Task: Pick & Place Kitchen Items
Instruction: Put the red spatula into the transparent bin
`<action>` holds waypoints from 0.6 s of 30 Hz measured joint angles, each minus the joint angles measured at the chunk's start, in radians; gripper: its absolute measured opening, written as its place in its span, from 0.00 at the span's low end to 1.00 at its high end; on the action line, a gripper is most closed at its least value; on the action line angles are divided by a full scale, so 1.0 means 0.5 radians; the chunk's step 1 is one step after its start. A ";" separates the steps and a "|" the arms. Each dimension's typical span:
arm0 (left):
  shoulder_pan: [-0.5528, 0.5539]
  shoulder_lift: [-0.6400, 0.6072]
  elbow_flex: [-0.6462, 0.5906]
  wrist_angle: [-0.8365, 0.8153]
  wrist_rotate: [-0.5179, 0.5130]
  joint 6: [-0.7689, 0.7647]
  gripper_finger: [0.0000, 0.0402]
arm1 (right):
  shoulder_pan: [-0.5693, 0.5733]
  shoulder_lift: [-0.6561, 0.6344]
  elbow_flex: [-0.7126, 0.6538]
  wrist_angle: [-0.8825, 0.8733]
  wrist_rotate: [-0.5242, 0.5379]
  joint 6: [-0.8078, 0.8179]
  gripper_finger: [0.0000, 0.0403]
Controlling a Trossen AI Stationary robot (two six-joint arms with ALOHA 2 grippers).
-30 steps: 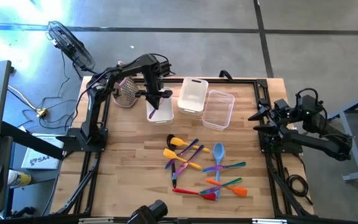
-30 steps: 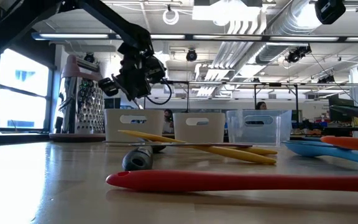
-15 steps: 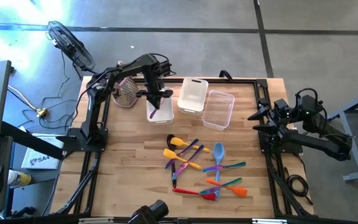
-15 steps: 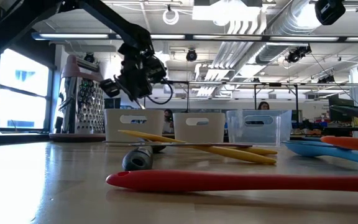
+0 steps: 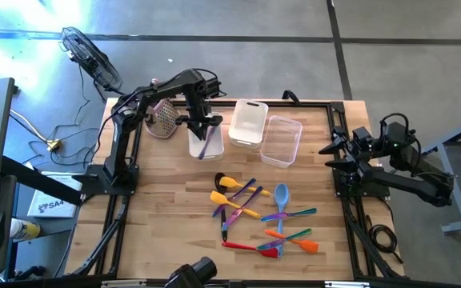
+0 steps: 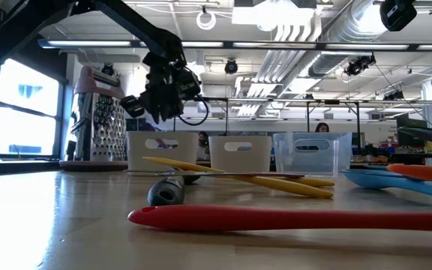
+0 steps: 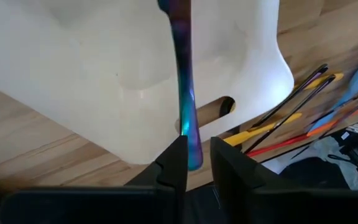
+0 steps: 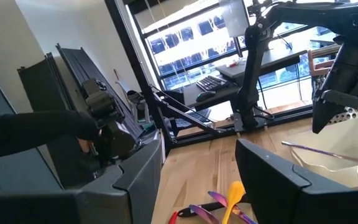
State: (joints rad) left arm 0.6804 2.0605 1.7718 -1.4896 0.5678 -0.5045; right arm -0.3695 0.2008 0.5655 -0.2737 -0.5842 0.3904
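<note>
The wooden table (image 5: pixel 166 216) fills the middle of the high view, framed by black rails. At its 9 o'clock edge stands the left arm (image 5: pixel 126 132), reaching toward 12 o'clock; at 3 o'clock the right arm (image 5: pixel 398 172) waits folded beside the rail, its gripper (image 8: pixel 197 171) with fingers set apart and nothing between them.

Along the 12 o'clock side sit three tubs in a row: a left tub (image 5: pixel 206 142), a white middle tub (image 5: pixel 247 124) and a clear tub (image 5: pixel 282 141). A pink-topped grater (image 5: pixel 163 118) lies just beside the left tub, on its 9 o'clock side, close under the left arm's forearm.

The left gripper (image 7: pixel 197 163) hangs over the left tub. In its wrist view a purple utensil (image 7: pixel 185 93) lies across the tub below the two fingers (image 7: pixel 173 165), one end sticking out over the rim; the fingers have let it go and are opening.

The remaining utensils (image 5: pixel 262 216) lie in a loose heap from the centre toward 5 o'clock, well apart from the tubs: yellow, purple, blue, orange, green and a red one (image 6: pixel 291 218) nearest the low camera. A fan (image 5: pixel 90 54) stands on the floor beyond the 10 o'clock corner.
</note>
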 joint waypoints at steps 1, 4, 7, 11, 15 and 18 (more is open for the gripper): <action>0.000 0.000 0.000 0.007 -0.003 0.001 0.19 | 0.000 0.000 0.000 0.000 0.000 0.000 0.49; 0.000 0.000 0.000 0.022 -0.043 0.001 0.22 | 0.000 0.000 0.000 -0.002 0.006 0.001 0.49; 0.001 0.000 0.000 0.074 -0.048 0.005 0.23 | 0.000 0.000 0.000 -0.008 0.007 0.001 0.49; 0.001 -0.001 0.045 0.006 0.004 0.061 0.24 | 0.000 0.000 0.000 -0.014 0.010 0.002 0.49; -0.010 -0.005 0.169 -0.173 0.035 0.121 0.24 | 0.000 0.000 0.000 -0.015 0.012 0.002 0.49; -0.044 -0.043 0.249 -0.159 0.055 0.113 0.24 | 0.000 0.000 0.000 -0.016 -0.001 0.012 0.49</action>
State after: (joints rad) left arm 0.6586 2.0389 1.8964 -1.5690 0.5954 -0.4481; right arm -0.3695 0.2008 0.5655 -0.2817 -0.5847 0.3965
